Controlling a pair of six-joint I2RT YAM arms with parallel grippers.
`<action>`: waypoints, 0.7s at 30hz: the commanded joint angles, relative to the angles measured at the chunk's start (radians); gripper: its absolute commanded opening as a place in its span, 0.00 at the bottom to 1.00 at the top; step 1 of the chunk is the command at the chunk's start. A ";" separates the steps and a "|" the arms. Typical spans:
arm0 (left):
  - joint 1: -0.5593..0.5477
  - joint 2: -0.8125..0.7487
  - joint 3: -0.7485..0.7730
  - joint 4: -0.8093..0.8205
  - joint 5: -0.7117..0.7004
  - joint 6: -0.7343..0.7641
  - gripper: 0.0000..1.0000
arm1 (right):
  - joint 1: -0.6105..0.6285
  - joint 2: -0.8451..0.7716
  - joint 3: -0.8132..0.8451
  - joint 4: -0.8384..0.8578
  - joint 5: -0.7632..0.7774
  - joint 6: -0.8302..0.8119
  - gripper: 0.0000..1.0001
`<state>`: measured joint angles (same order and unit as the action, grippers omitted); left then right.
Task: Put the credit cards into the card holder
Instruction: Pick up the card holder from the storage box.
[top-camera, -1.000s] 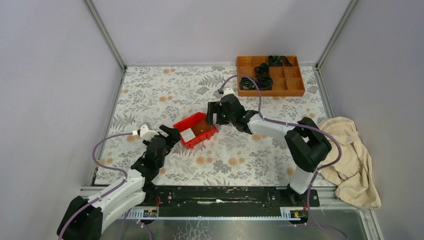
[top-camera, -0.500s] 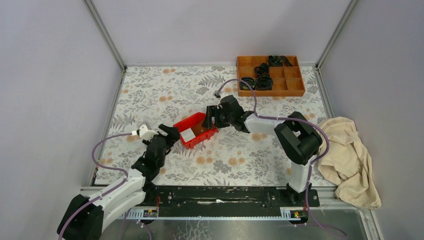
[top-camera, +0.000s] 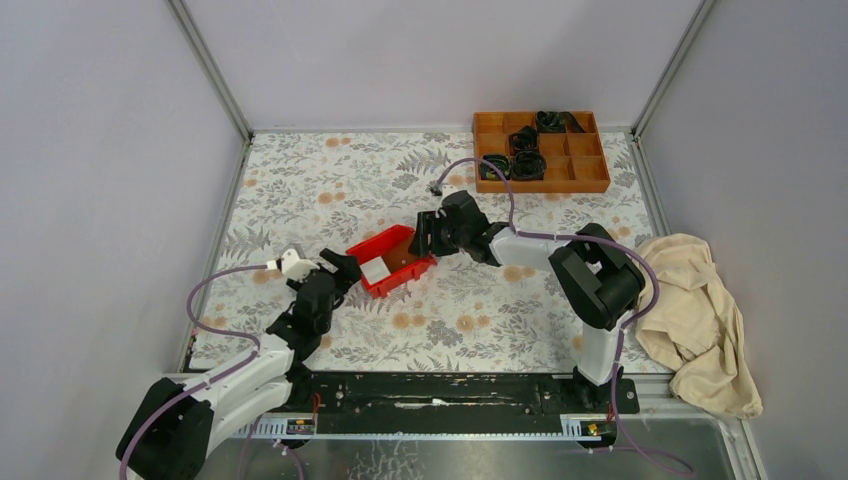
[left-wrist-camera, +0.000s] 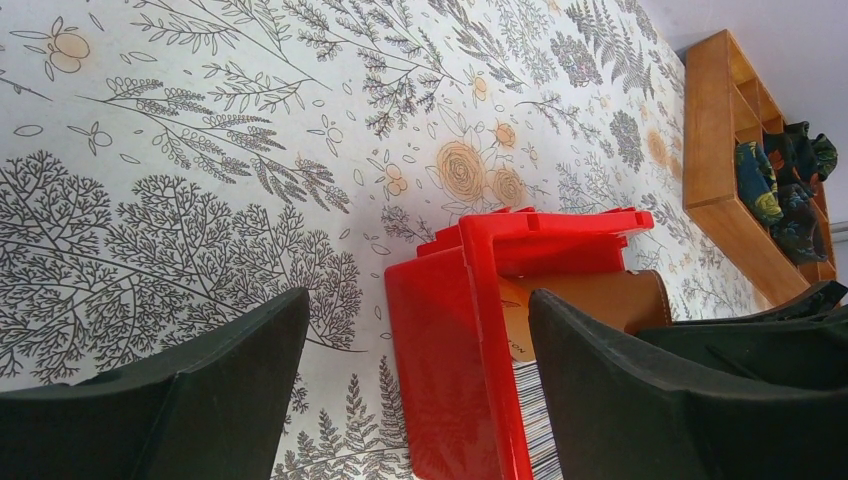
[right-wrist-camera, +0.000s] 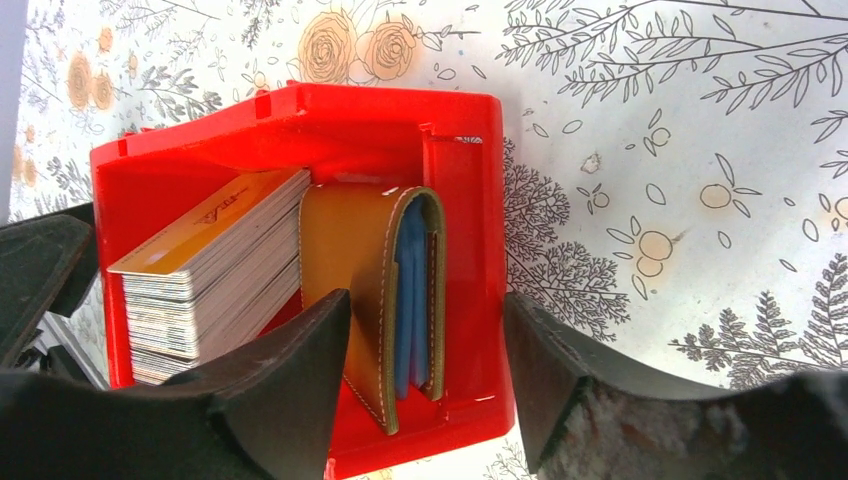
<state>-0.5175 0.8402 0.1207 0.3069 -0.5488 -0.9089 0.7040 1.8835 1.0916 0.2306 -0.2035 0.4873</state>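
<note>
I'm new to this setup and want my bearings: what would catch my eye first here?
The red plastic bin in the middle of the floral table stands out, holding a stack of thin cards beside a brown leather wallet standing on edge. The right tool straddles that wallet, open, and the left tool sits open at the bin's other end. An orange wooden compartment tray stands at the far right corner.

Looks past wide-spread left gripper (left-wrist-camera: 415, 305) onto red bin (left-wrist-camera: 440, 370) holding card holder (left-wrist-camera: 595, 298) and cards (left-wrist-camera: 528, 405); wooden tray (left-wrist-camera: 712, 150) far right.
</note>
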 joint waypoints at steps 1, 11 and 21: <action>-0.007 0.004 0.001 0.077 -0.031 0.013 0.87 | -0.003 -0.069 -0.009 0.037 -0.010 -0.023 0.61; -0.007 0.047 0.006 0.120 -0.037 0.025 0.86 | -0.002 -0.111 -0.027 0.020 0.032 -0.039 0.53; -0.008 0.090 0.024 0.181 -0.031 0.039 0.83 | -0.001 -0.078 0.021 -0.025 -0.010 -0.050 0.59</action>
<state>-0.5175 0.9245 0.1211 0.4019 -0.5499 -0.8940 0.7040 1.8050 1.0645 0.2104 -0.1955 0.4549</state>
